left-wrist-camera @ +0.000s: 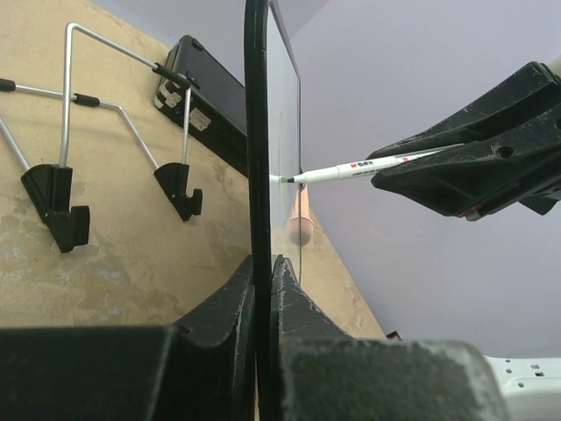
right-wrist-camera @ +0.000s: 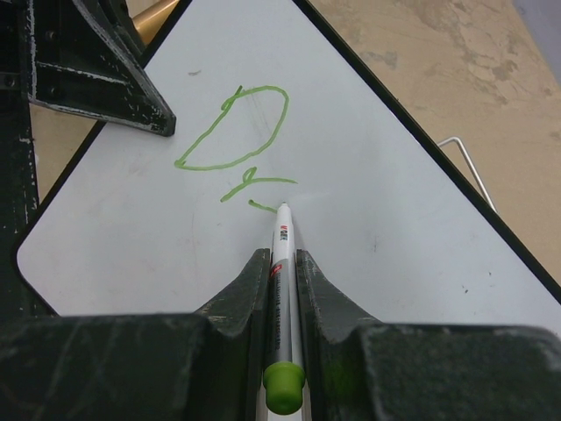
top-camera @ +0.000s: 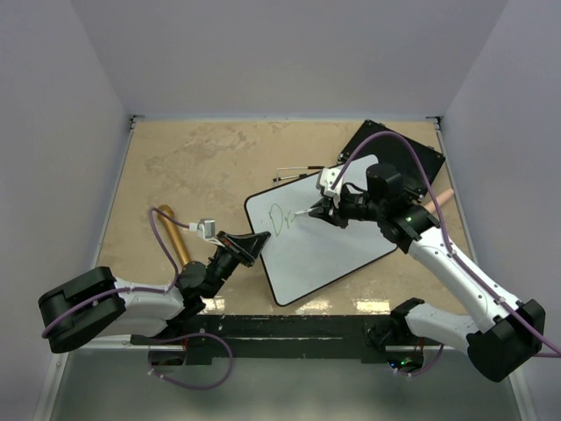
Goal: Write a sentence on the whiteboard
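glossy smooth whiteboard (top-camera: 329,250), matt mottled table (top-camera: 193,167)

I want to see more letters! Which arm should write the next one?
Right. The right end effector is shut on the marker, its tip touching the whiteboard beside the green strokes. The left end effector is clamped on the whiteboard's edge.

The whiteboard (top-camera: 329,241) is held tilted above the tan surface (top-camera: 193,167). Its far right corner overlaps a black case (top-camera: 408,149). The left claw (top-camera: 257,246) is clamped on the whiteboard's left edge. The right claw (top-camera: 317,210) grips a white marker (top-camera: 307,212), whose tip touches the whiteboard just beside green writing (top-camera: 280,219). A brown cylinder (top-camera: 175,239) lies near the left arm.
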Motion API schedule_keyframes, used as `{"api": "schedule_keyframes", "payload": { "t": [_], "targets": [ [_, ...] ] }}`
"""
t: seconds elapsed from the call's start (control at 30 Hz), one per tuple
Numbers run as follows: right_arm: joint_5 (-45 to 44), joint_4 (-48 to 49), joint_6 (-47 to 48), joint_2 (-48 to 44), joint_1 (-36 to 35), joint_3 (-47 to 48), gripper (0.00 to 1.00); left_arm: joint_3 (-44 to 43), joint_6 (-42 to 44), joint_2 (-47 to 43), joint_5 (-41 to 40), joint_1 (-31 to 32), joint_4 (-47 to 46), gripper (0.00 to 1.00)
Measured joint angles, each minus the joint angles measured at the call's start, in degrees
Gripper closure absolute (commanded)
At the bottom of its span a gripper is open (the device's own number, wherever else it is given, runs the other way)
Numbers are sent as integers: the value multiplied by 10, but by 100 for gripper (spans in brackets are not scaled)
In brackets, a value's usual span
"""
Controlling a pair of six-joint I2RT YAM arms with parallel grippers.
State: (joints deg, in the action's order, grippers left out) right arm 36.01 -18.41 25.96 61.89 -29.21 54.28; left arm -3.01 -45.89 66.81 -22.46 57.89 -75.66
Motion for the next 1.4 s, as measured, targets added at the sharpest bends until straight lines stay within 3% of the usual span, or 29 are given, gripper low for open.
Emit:
{"api": "schedule_keyframes", "payload": {
  "t": [0.47,1.4],
  "targets": [
    [43,-11,16,9,0,0,100,0,1,0,1,0,-2,100],
    [13,-45,33,-18,25,0,100,0,1,0,2,0,-1,100]
  ]
}}
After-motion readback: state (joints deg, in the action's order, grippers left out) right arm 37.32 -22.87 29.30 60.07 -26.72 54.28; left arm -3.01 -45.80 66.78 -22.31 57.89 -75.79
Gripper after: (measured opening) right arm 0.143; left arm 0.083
